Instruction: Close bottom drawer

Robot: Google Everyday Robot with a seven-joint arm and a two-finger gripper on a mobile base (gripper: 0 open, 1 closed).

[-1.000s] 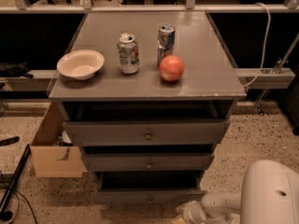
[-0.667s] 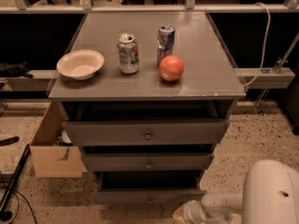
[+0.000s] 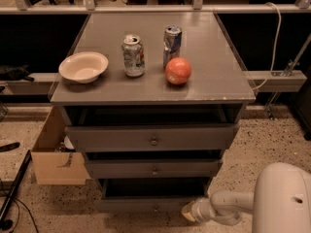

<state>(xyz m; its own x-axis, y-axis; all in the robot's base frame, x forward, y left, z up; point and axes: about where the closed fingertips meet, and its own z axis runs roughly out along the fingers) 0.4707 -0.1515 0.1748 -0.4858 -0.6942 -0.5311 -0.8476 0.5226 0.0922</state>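
1. The grey metal three-drawer cabinet [image 3: 150, 140] stands in the centre, its worktop [image 3: 214, 76] above.
2. The white robot arm [image 3: 233, 204] reaches in low from the lower right.
3. The wide, shallow grey bottom drawer [image 3: 126, 204] sits lowest. It is pulled out, with its dark inside showing, and its long axis runs left to right.
4. The beige-tipped claw [image 3: 188, 211] is at the right part of the drawer front. I cannot tell whether it is spread or pressed together, or whether it is touching the front. Closing likely needs a push straight back toward the cabinet.
5. The small round knob [image 3: 155, 208] lies just left of the claw.
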